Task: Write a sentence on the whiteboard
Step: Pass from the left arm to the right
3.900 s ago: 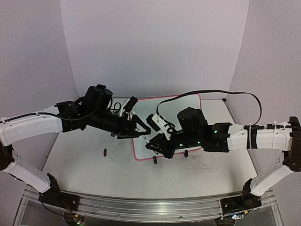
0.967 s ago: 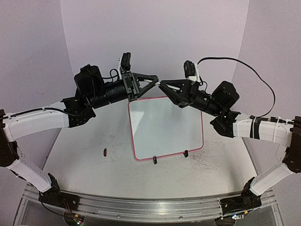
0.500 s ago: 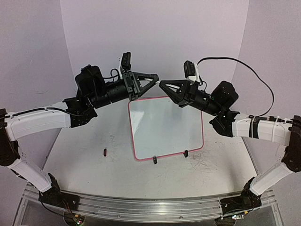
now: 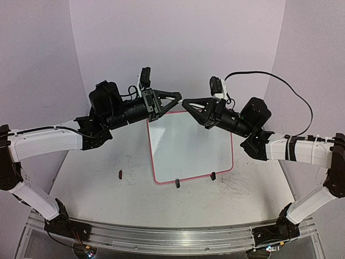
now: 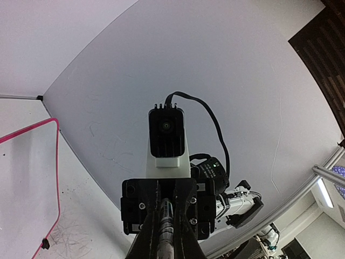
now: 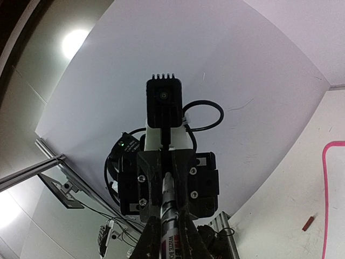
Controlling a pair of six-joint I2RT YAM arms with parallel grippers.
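Note:
The whiteboard [image 4: 188, 145], pink-framed with two black clip feet, lies flat on the table, and no sentence shows on its white face. Both arms are raised above its far edge, tip to tip. My left gripper [image 4: 177, 96] and right gripper [image 4: 186, 102] are each shut on one end of the same marker. In the left wrist view the marker [image 5: 166, 224] runs between my left gripper's [image 5: 166, 213] fingers toward the facing right gripper. In the right wrist view the labelled marker [image 6: 168, 216] lies between my right gripper's [image 6: 168, 197] fingers. The board's frame [image 5: 56, 162] [image 6: 325, 189] shows at the edges.
A small dark red cap [image 4: 120, 174] [image 6: 308, 222] lies on the scuffed tabletop left of the board. Curved white backdrop walls stand behind and at the sides. A black cable [image 4: 280, 81] loops above the right arm.
Some seconds ago both grippers were low over the board; they have since lifted. Within the last second the right gripper closed on the marker end held out by the left.

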